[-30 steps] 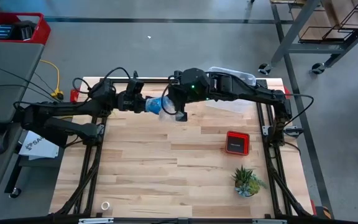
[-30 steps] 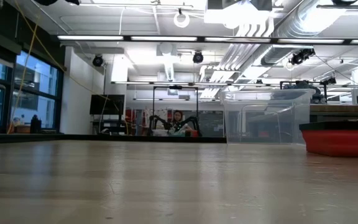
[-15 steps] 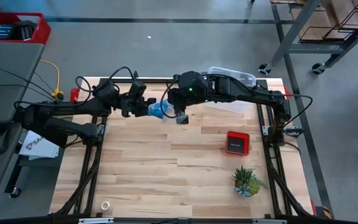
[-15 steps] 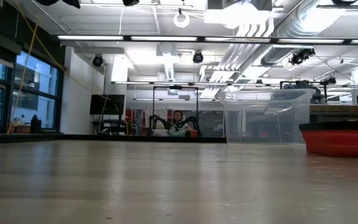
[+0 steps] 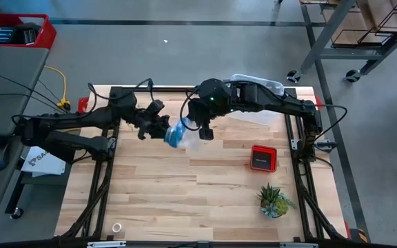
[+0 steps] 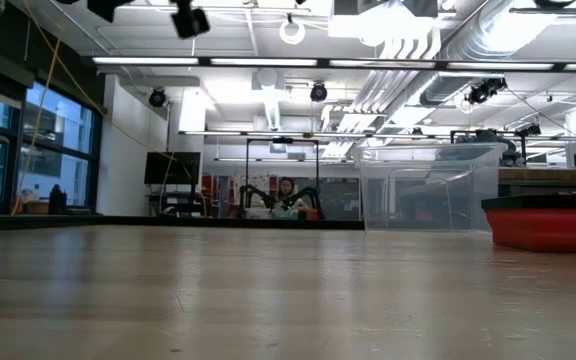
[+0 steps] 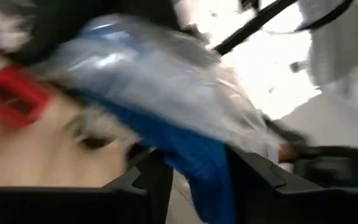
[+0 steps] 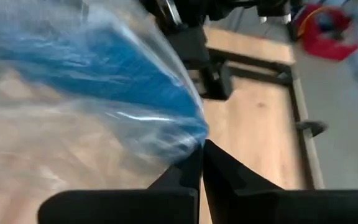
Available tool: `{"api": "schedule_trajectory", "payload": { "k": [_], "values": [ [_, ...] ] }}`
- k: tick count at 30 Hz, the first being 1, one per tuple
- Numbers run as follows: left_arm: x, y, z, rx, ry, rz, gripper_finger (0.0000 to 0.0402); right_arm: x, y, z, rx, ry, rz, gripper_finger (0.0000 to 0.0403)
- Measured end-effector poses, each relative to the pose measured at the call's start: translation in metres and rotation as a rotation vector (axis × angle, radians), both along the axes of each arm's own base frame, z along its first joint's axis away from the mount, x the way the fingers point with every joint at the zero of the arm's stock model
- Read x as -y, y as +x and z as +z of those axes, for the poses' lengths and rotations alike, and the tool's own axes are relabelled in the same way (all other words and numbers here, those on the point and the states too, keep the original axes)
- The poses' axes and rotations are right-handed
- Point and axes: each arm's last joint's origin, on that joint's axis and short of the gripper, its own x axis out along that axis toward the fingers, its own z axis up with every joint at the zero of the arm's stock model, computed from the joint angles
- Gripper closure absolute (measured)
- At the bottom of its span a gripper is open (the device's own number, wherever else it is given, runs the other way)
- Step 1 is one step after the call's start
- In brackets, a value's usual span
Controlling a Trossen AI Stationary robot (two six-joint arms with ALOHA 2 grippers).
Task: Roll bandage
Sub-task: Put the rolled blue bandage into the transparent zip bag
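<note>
The blue bandage (image 5: pixel 175 134) sits partly inside a crinkled clear plastic bag (image 5: pixel 187 131), held in the air between my two grippers over the far middle of the table. My left gripper (image 5: pixel 163 130) comes from the left and holds the bandage (image 7: pixel 207 168). My right gripper (image 5: pixel 202 129) comes from the right and is shut on the bag (image 8: pixel 123 134). In the right wrist view the bandage (image 8: pixel 104 62) shows blue through the plastic. In the low view neither bandage nor bag shows. My left gripper pinches a blue end of the bandage (image 7: pixel 197 149) between its two fingers, coming level from the table's left. The clear bag spreads out beyond the fingertips. The bundle is lifted clear of the table. My right gripper pinches a crumpled edge of the clear bag (image 8: pixel 194 140) between its shut fingertips, coming from the table's right and slanting down. The bag stretches away from the fingers toward the left gripper, clear of the table.
A red-and-black square device (image 5: pixel 263 157) lies right of the middle, and a small potted plant (image 5: pixel 274 200) stands near the right front. A clear box (image 5: pixel 257 86) stands at the far right under the right arm. A small white ring (image 5: pixel 116 227) lies at the near left.
Both grippers have carried the bag and bandage a little toward the table's near edge. My left gripper has also turned, so it now slants toward the near right. It has opened a little wider; my right gripper stays shut.
</note>
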Motion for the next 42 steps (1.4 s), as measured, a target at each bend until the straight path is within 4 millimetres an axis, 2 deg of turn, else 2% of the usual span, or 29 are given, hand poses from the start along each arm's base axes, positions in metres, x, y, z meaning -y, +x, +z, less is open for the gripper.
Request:
{"api": "schedule_trajectory", "payload": {
  "k": [6, 11, 16, 20, 23, 27, 36, 42],
  "values": [
    [-0.003, -0.008, -0.021, -0.175, 0.188, 0.18, 0.0277, -0.003, 0.0, -0.006, -0.011, 0.042, 0.031, 0.0403],
    [-0.004, -0.009, -0.024, -0.183, 0.294, 0.239, 0.0277, -0.003, 0.009, -0.036, -0.06, 0.042, 0.027, 0.0403],
    [-0.007, -0.013, -0.03, -0.245, 0.441, 0.299, 0.0278, 0.0, 0.02, -0.06, -0.032, -0.044, -0.05, 0.0403],
    [-0.008, -0.017, -0.039, -0.345, 0.55, 0.32, 0.0278, 0.002, 0.023, -0.063, -0.008, -0.08, -0.09, 0.0403],
    [-0.009, -0.019, -0.039, -0.34, 0.625, 0.312, 0.0272, 0.001, 0.025, -0.058, 0.032, -0.098, -0.083, 0.0403],
    [-0.009, -0.019, -0.028, -0.319, 0.68, 0.307, 0.0248, 0.001, 0.025, -0.058, 0.034, -0.116, -0.076, 0.0403],
    [-0.01, -0.029, 0.019, -0.366, 0.803, 0.36, 0.0179, 0.003, 0.024, -0.057, 0.026, -0.202, -0.085, 0.0403],
    [-0.007, -0.038, 0.044, -0.388, 0.82, 0.359, 0.0158, 0.005, 0.026, -0.054, 0.06, -0.241, -0.117, 0.0403]
  ]
}}
